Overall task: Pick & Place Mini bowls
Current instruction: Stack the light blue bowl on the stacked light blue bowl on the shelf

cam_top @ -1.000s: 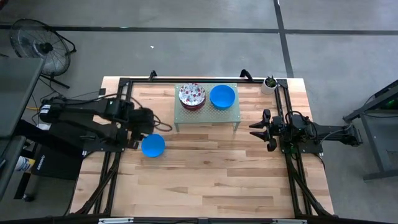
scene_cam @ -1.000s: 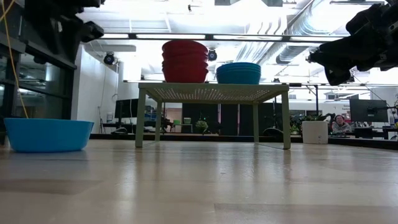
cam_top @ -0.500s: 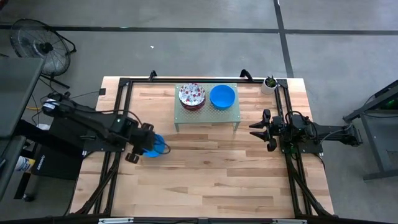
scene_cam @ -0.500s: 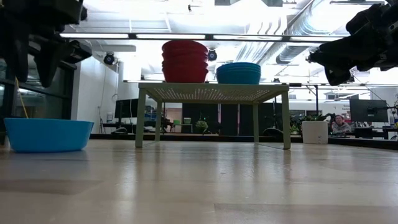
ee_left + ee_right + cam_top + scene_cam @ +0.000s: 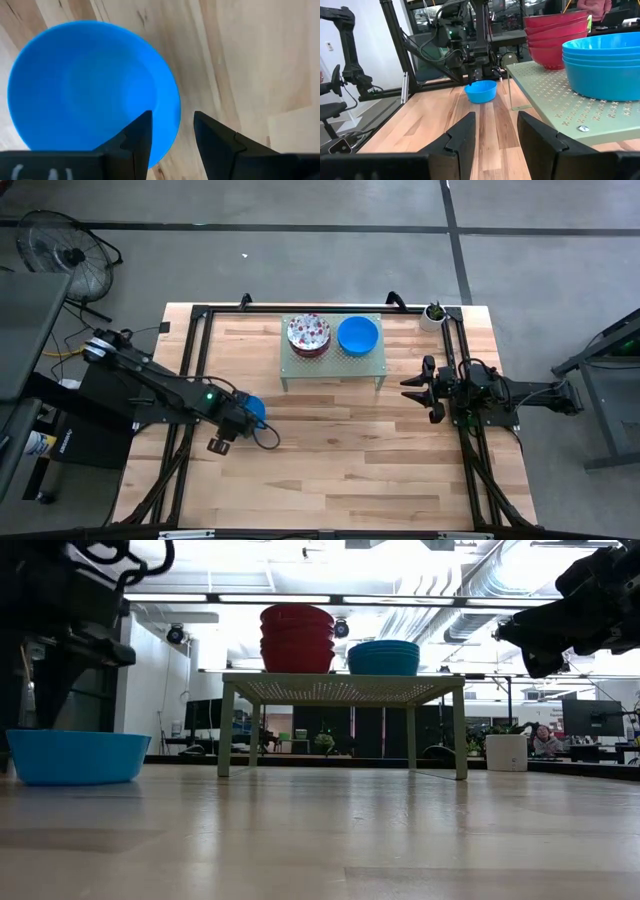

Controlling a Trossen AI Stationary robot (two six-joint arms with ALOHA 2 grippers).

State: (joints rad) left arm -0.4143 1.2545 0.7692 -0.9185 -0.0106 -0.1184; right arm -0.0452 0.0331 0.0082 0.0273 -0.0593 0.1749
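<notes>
i had the left gripper (image 5: pixel 172 131) poised right over the lone blue bowl (image 5: pixel 95 90) on the table (image 5: pixel 340 470), fingers parted with one inside the rim and one outside, not yet pinched on it. the right gripper (image 5: pixel 415 390) waited beside the stand (image 5: pixel 372 360), fingers apart and holding nothing. by my reckoning i was early on: one bowl was off the stand and not yet gripped here, while the speckled stack (image 5: pixel 308 334) and the blue stack (image 5: pixel 357 335) sat side by side on top, waiting.

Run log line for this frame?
left end effector: open, straddling blue bowl rim | right end effector: open, idle beside stand
</notes>
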